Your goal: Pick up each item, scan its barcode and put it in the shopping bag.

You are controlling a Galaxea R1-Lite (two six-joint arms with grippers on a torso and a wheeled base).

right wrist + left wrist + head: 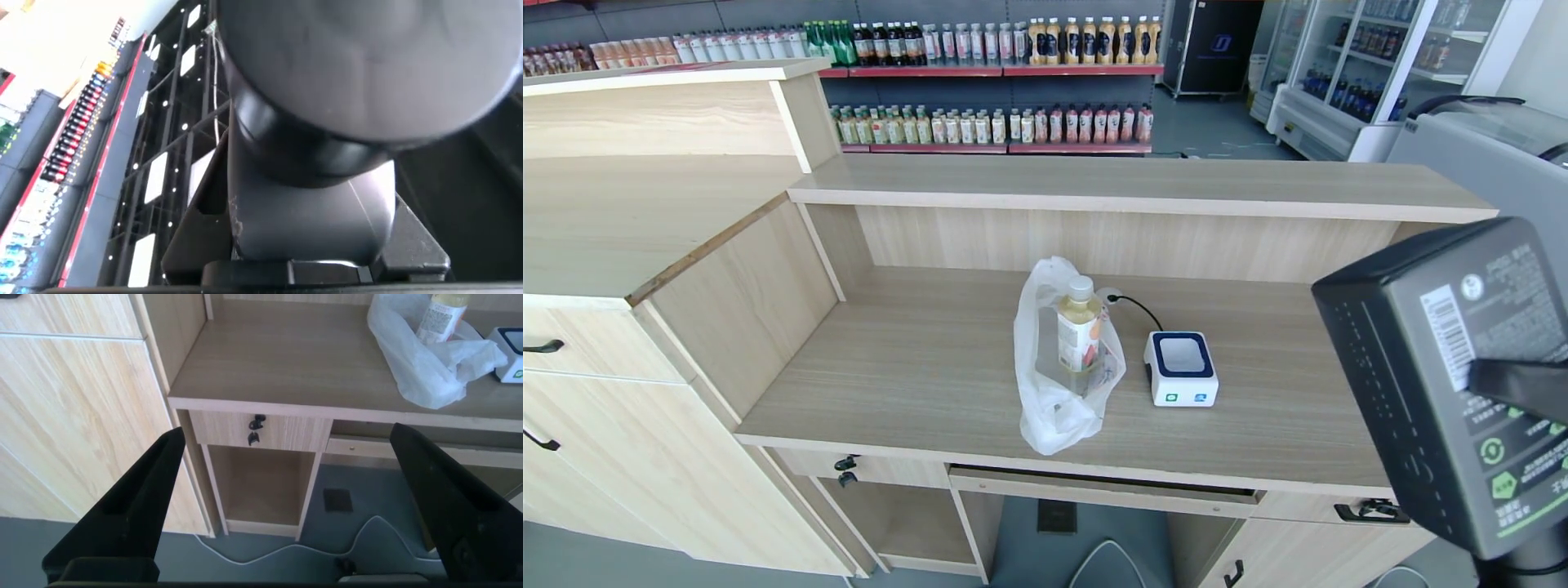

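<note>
Shows a wooden counter [915,367] with a white shopping bag [1054,416] at its middle and a pale drink bottle [1078,331] upright inside. Sets a white scanner [1181,367] just right of the bag. Holds a black labelled package [1445,384] aloft, near right, clamped in the right gripper [1515,388]. Keeps left gripper [286,433] jaws wide apart above counter height.

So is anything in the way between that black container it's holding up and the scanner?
Nothing visible. The right gripper holds the black container up on the robot's right, and only bare counter lies between it and the scanner. The shopping bag sits on the scanner's other side.
</note>
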